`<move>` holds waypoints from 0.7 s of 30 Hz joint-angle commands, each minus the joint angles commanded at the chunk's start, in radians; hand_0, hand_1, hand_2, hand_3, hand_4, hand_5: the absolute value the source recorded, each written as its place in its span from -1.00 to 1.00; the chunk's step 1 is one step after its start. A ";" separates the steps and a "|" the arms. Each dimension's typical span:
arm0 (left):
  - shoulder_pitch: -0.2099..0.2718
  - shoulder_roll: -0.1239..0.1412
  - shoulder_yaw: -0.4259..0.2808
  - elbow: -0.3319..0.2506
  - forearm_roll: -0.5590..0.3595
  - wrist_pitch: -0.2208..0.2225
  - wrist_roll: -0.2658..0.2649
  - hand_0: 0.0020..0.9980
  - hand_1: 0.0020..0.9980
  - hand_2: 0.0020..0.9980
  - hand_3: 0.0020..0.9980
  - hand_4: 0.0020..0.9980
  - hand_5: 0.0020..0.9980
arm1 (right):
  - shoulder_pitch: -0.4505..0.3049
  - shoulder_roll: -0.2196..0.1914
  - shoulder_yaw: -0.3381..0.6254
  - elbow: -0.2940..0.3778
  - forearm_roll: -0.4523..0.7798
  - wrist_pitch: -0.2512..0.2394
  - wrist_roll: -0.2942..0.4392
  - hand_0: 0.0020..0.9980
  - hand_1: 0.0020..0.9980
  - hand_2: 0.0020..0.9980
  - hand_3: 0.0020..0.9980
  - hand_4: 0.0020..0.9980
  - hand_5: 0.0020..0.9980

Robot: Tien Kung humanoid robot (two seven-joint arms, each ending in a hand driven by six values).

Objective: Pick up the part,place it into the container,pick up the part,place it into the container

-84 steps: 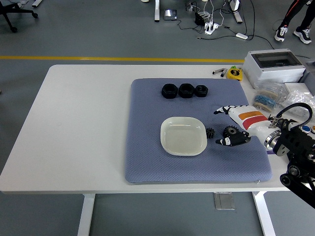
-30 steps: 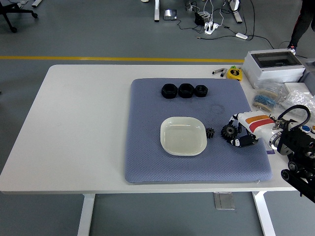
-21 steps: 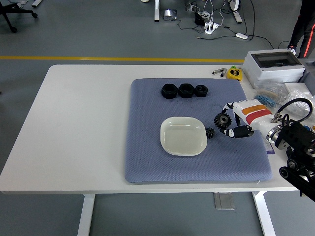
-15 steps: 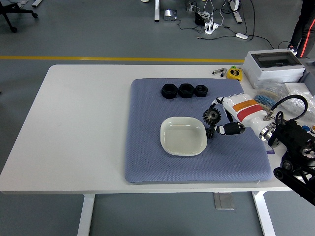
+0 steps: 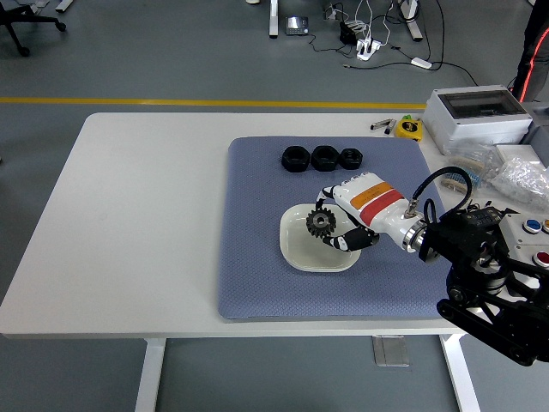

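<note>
My right hand (image 5: pixel 333 228) is shut on a black gear (image 5: pixel 321 221) and holds it just above the white square dish (image 5: pixel 296 250) in the middle of the blue-grey mat (image 5: pixel 257 283). The hand's white shell with red and orange stripes reaches in from the right. The small black gear that lay right of the dish is hidden behind the hand. Three black nut-like parts (image 5: pixel 322 158) stand in a row at the mat's far side. The left arm is out of view.
At the table's right edge lie a grey box (image 5: pixel 476 115), bags of small parts (image 5: pixel 515 172) and a yellow tape measure (image 5: pixel 408 128). The left half of the white table (image 5: pixel 137 215) is bare. A person's leg shows at the top right.
My right hand closed on the black gear right of the dish, lifted it and carried it left until it hangs over the dish.
</note>
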 joint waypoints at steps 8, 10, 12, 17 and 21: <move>0.001 0.000 -0.004 0.000 0.008 0.001 0.002 0.38 0.39 0.51 0.25 0.30 0.27 | 0.002 0.006 0.003 -0.007 -0.023 0.037 -0.001 -1.00 -1.00 -0.80 0.56 1.00 0.02; 0.001 0.000 -0.003 0.000 0.007 0.001 0.002 0.38 0.39 0.51 0.25 0.30 0.27 | -0.002 -0.001 0.018 -0.003 -0.020 0.033 0.005 -1.00 -0.98 -0.74 0.64 1.00 0.03; 0.002 -0.001 -0.002 0.001 0.002 0.003 0.000 0.38 0.39 0.51 0.25 0.30 0.27 | -0.006 -0.014 0.046 0.004 -0.009 0.011 0.012 -1.00 -0.98 -0.74 0.64 1.00 0.03; 0.002 -0.001 -0.002 0.001 0.003 0.003 0.000 0.38 0.39 0.51 0.25 0.30 0.27 | -0.005 -0.043 0.097 -0.009 0.013 -0.011 0.026 -1.00 -0.98 -0.75 0.59 1.00 0.03; 0.002 -0.001 -0.002 0.002 0.003 0.003 -0.001 0.38 0.39 0.50 0.25 0.30 0.27 | -0.008 -0.061 0.112 -0.054 0.015 -0.005 0.038 -1.00 -0.97 -0.73 0.48 1.00 -0.07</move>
